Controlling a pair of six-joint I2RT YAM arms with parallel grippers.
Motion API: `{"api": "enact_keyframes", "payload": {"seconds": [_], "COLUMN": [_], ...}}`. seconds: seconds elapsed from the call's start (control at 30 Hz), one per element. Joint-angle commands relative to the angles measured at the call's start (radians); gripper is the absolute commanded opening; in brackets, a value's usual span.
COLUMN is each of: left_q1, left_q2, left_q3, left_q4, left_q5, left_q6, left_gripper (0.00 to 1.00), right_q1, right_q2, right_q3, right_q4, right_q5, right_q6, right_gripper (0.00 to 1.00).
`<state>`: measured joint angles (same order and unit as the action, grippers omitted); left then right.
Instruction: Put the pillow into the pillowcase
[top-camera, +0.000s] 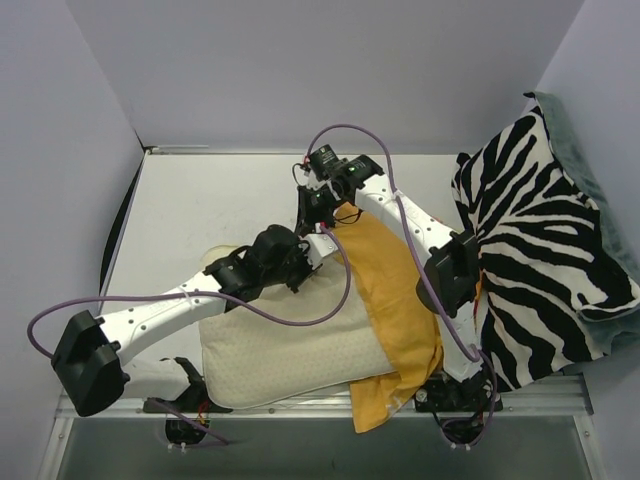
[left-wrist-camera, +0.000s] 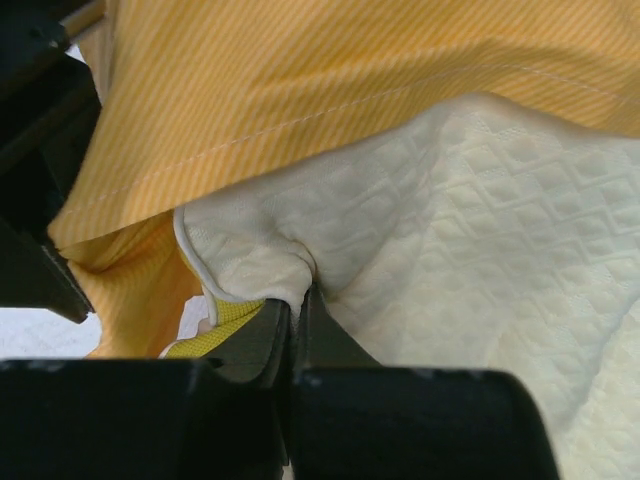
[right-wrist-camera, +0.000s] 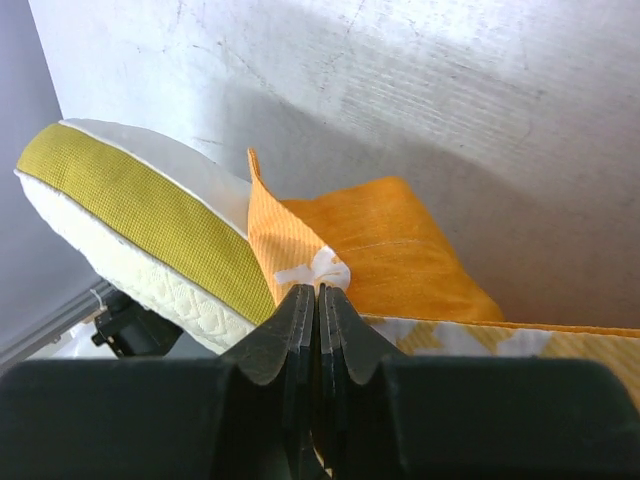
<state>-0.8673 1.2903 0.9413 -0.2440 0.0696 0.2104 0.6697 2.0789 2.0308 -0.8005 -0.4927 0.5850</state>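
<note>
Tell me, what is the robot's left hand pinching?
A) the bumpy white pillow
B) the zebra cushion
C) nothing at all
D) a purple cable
A: in the left wrist view, the left gripper is closed on a bunched fold at the corner of the pillow, just under the edge of the orange pillowcase.

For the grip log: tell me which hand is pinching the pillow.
The left hand: it is shut on a corner of the cream pillow, while the right hand pinches the orange pillowcase instead.
</note>
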Motion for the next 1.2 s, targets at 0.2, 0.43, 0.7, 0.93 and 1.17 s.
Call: {"api": "enact_keyframes", "payload": {"seconds": [0.2, 0.43, 0.7, 0.93, 1.17], "left_q1": [0.025, 0.230, 0.421, 0.452, 0.309], "left_q2": [-0.215, -0.359, -0.270, -0.118, -0.291], "left_q3": [-0.127, -0.318, -0.394, -0.314, -0.194], "left_q4": [0.077, 0.164, 0.246, 0.135, -0.048], "left_q5": [-0.040, -0.183, -0.327, -0.255, 0.013], "left_q6": [-0.104, -0.314, -0.503, -0.573, -0.517], "left_gripper": [0.00, 0.00, 0.00, 0.36, 0.97], "right_q1": [0.128, 0.142, 0.065, -0.057, 0.005], "right_q2": [0.036, 0.122, -0.008, -0.395, -0.666], "right_q3": [0.201, 0.216, -0.059, -0.463, -0.814], "right_q4": [0.208, 0.356, 0.405, 0.325, 0.132], "right_q5": [-0.055, -0.008, 0.078, 0.239, 0.412], "right_q6": [0.252, 0.361, 0.357, 0.173, 0.131], "right_gripper": [0.00, 0.00, 0.58, 0.60, 0.58]}}
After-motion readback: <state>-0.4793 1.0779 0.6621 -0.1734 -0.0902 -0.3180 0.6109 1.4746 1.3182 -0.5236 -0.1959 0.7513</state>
